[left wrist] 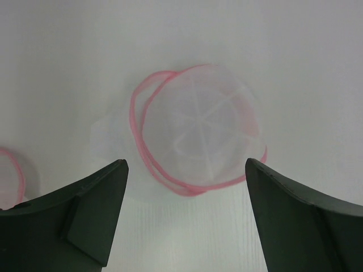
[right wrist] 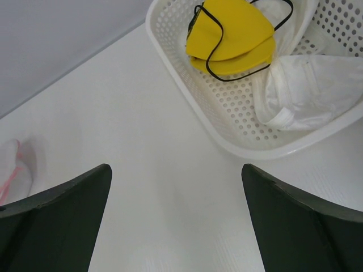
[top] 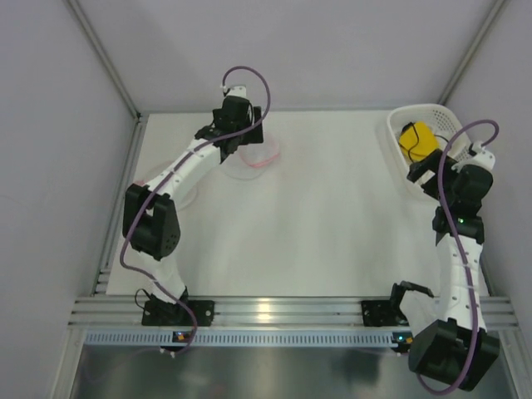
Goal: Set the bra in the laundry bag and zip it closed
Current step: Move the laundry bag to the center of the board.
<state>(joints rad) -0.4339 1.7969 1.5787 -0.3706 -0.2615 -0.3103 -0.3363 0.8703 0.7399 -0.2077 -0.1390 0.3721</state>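
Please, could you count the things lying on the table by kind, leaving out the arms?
White basket: 1
Bras: 2, the yellow bra and the white bra, both in it
Mesh laundry bags, pink trim: 2, the central bag and the second bag, only partly in view
Total: 5

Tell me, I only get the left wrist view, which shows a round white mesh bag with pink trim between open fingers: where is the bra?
Observer: A yellow bra with black straps lies in a white perforated plastic basket on the far right side.
Operator: Is the right gripper holding it?
Observer: No. The right gripper is open and empty, with the basket just ahead of it.
Operator: Is anything else in that basket?
Observer: Yes, a crumpled white garment lies beside the bra.
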